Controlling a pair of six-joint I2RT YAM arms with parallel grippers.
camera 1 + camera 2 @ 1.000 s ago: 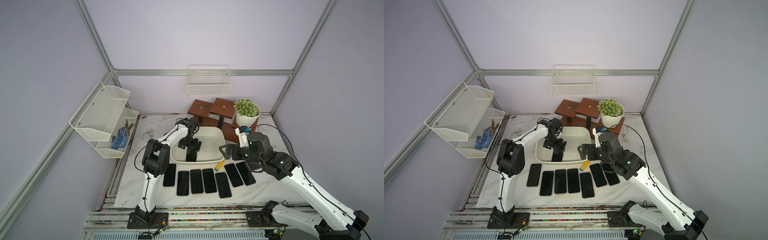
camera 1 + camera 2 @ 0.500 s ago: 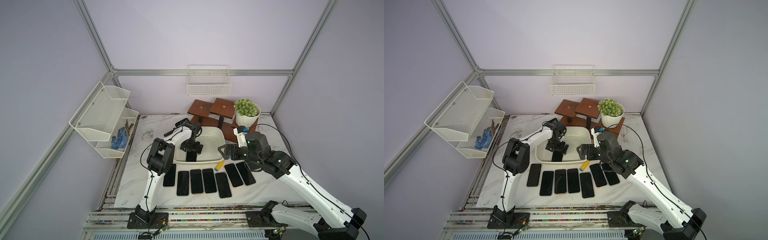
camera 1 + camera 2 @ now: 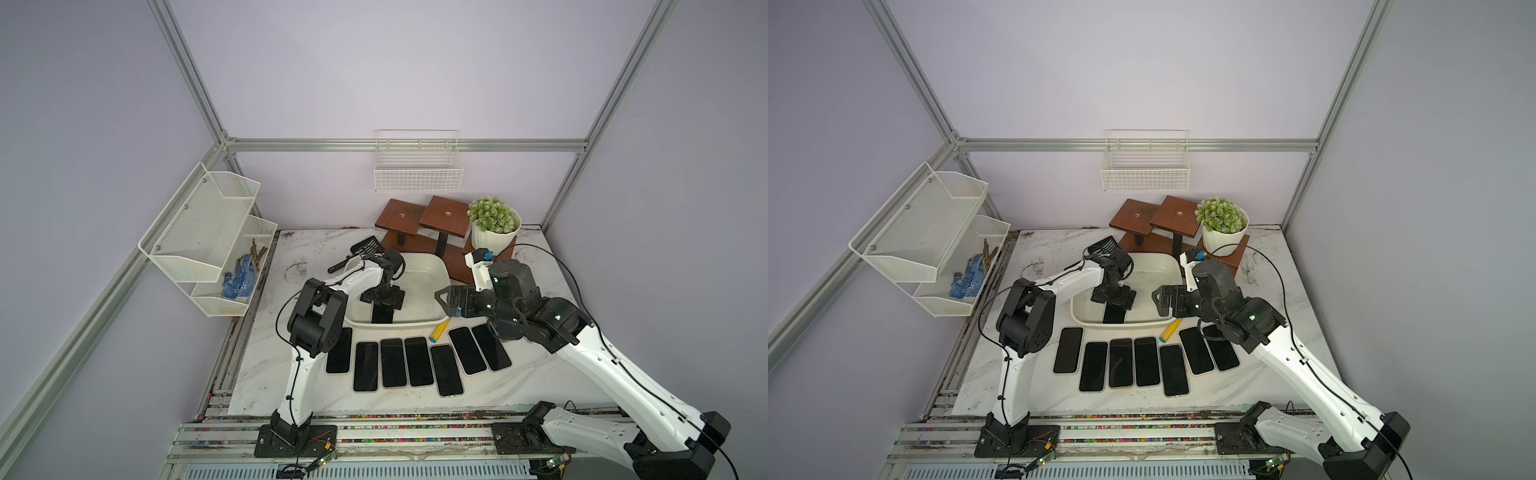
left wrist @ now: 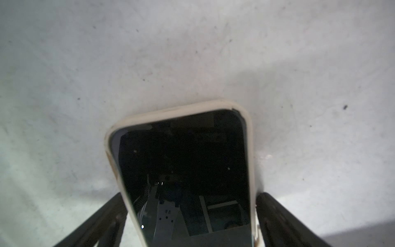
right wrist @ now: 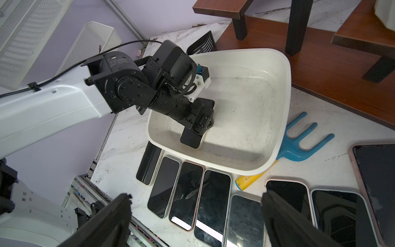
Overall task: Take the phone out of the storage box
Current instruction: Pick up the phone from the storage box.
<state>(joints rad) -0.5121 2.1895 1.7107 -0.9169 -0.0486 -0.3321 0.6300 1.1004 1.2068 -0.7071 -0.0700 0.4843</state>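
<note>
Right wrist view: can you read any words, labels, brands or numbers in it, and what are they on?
Nothing is clear enough to quote.
Black joint of the left arm: small white print, too small to read.
Phones on the table: dark screens with reflections only, no text.
Storage box: no marking seen.

I see the phone (image 3: 382, 314) lying in the storage box (image 3: 419, 286) on the desk (image 3: 266, 365). In front of the box lies a row of phones (image 3: 393, 362), at its front right corner a rake (image 3: 439, 330), and behind it a stand (image 3: 440, 216).
</note>
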